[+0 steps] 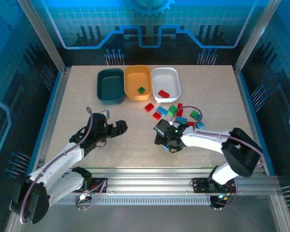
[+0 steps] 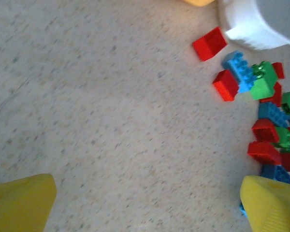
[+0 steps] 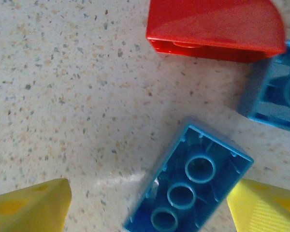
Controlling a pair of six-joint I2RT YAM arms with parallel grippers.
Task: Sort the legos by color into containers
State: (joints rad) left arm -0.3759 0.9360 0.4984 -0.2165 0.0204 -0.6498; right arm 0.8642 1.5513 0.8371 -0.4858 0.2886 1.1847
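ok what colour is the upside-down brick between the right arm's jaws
Light blue. The upside-down brick shows best in the right wrist view, hollow underside up.

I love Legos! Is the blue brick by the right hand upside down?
Upside down: the blue brick shows its hollow underside with three tubes.

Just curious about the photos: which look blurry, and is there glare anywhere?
Top external: bluish cast, bright glare band along the near edge of the table. Left wrist: soft overall, white tub smeared. Right wrist: blue brick crisp, yellow fingers blurred.
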